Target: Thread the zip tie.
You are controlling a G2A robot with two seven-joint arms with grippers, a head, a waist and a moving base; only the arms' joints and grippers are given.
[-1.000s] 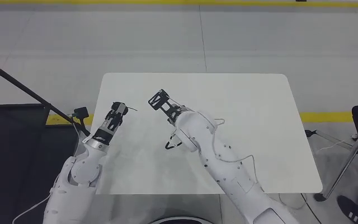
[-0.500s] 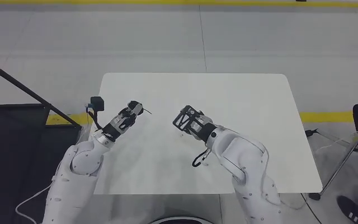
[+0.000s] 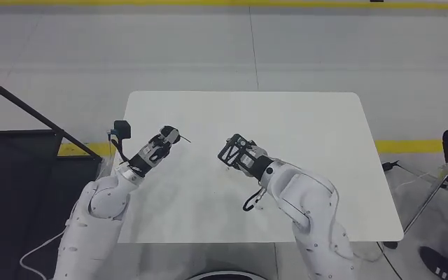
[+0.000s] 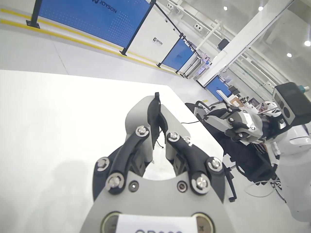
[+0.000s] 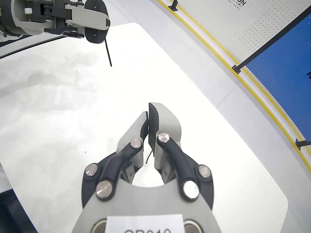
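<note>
zip tie: thin black strap [image 5: 108, 52], small square head at one end, straight tail narrowing to a point at the other.
tie location: in the left gripper [image 5: 97, 20], over the table's [image 3: 315, 140] left part. Head sticks out one side of the pads, tail out the opposite side, tip free in the air.
left gripper state: clamped on the tie; in its own wrist view the pads meet, with the head [image 4: 157, 95] just past them.
left arm pose: comes in from the table's near-left corner, forearm angled toward the table's middle, gripper [image 3: 170, 133] off the surface.
right gripper state: pads pressed together [image 5: 148, 117], with a black strand [image 5: 150, 155] hanging from between them toward the palm. Can't tell whether it's another tie.
right arm pose: elbow bent over the near edge, gripper [image 3: 233, 149] near the table's middle, pointed at the left one, clear gap between them.
count: 2 grippers, 1 confirmed zip tie, 1 unidentified strand, 1 table.
</note>
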